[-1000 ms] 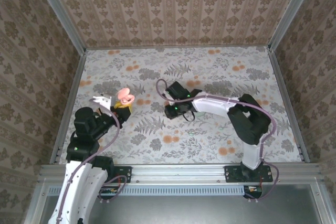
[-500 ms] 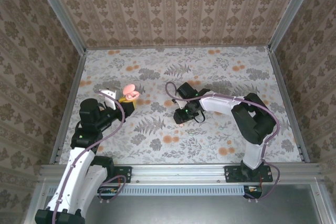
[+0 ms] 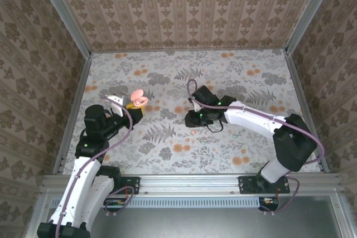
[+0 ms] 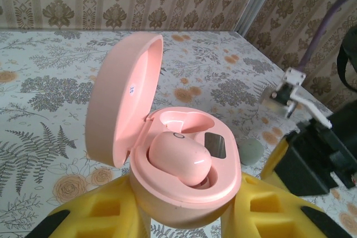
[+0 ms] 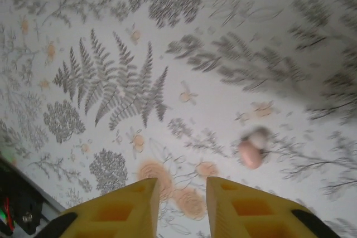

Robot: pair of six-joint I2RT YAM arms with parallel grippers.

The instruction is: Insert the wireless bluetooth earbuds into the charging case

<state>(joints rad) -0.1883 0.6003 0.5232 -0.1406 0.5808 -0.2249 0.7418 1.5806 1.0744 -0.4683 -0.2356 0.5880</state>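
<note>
Your right arm (image 3: 251,118) swung outward; right gripper (image 5: 182,207) narrowly parted, empty, above floral tablecloth (image 5: 83,54) and earbud (image 5: 251,153); left gripper (image 4: 184,221) clamps charging case (image 4: 134,104); damask-papered walls (image 3: 184,9) surround.

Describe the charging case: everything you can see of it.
The charging case is a rounded pink clamshell, glossy like plastic. Its lid is swung open and stands upright. One pink earbud sits in a well; the neighbouring well looks empty, beside a small dark window. The left gripper clamps its base between yellow fingers.
</note>
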